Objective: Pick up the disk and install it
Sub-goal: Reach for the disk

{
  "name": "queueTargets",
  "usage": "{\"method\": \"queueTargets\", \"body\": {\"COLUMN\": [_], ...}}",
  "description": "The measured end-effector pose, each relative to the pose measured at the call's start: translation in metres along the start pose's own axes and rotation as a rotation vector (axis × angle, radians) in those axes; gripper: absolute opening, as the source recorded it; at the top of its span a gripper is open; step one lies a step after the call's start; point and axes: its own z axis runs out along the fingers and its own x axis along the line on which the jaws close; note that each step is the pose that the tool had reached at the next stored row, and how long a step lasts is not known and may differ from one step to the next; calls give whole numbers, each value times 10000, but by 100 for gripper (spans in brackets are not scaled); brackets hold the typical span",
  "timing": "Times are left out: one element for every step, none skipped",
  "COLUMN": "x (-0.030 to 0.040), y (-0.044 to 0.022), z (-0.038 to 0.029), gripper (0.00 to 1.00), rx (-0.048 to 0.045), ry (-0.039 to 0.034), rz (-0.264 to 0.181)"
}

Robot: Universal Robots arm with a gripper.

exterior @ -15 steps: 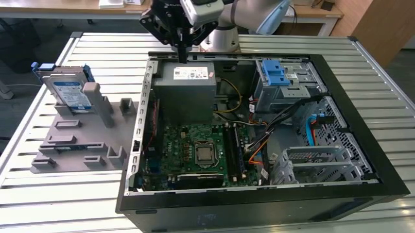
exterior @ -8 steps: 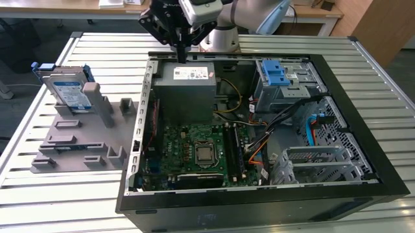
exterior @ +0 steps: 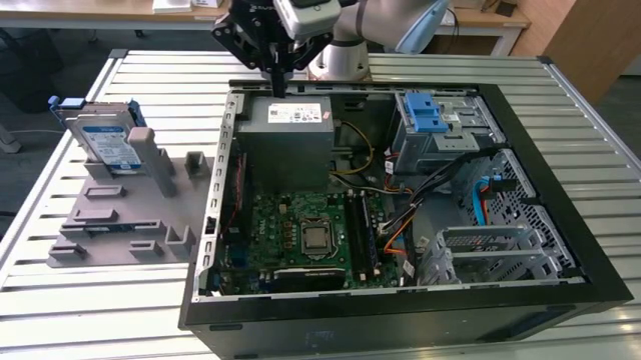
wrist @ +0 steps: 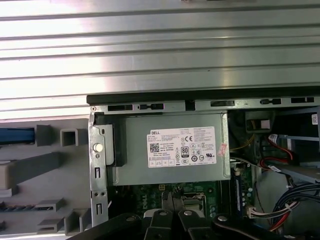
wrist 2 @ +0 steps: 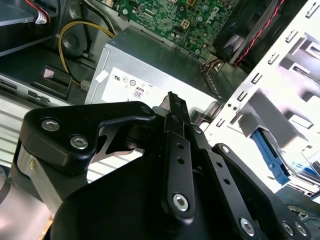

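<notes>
Gripper [wrist 2: 172, 100] linkage sat nearest the lens in both wrist views; fingers [wrist 2: 176, 135] were pressed together with nothing between them. In the exterior view it hung over the far edge of the open case [exterior: 546, 82], tips just above the power supply [exterior: 290, 127]; contact could not be judged. Disk [exterior: 105, 142] stood on edge in the grey fixture [exterior: 120, 214] on the slatted table [exterior: 90, 315], outside the case on the exterior view's left and well apart from the gripper. Drive cage [exterior: 433, 124] with blue latches sat in the case's far corner, toward the exterior view's right.

Judged step: pick-up not yet begun, disk untouched. The pick would call for carrying the arm across to the fixture, opening the fingers enough to straddle the blue carrier, and coming down square so that the fixture's posts are not struck.
</notes>
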Motion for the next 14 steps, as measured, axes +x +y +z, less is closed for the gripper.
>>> {"method": "queueTargets", "body": {"x": [4, 8, 12, 16, 20, 24, 28, 33, 37, 41, 46, 51, 55, 60], "y": [0, -1, -1, -1, -2, -2, -2, -2, -3, -3, -4, -4, -4, -5], "z": [0, 0, 0, 0, 0, 0, 0, 0, 0, -1, 0, 0, -1, 0], "gripper": [11, 11, 11, 11, 11, 11, 11, 11, 11, 11, 11, 11, 11, 11], "rx": [-1, -1, -1, -1, 0, 0, -1, -1, -1, 0, -1, -1, -1, -1], "ry": [-1, -1, 0, 0, 0, -1, -1, -1, 0, 0, 0, -1, -1, -1], "rz": [0, -1, -1, -1, -1, -1, -1, -1, -1, -1, -1, -1, -1, -1]}}
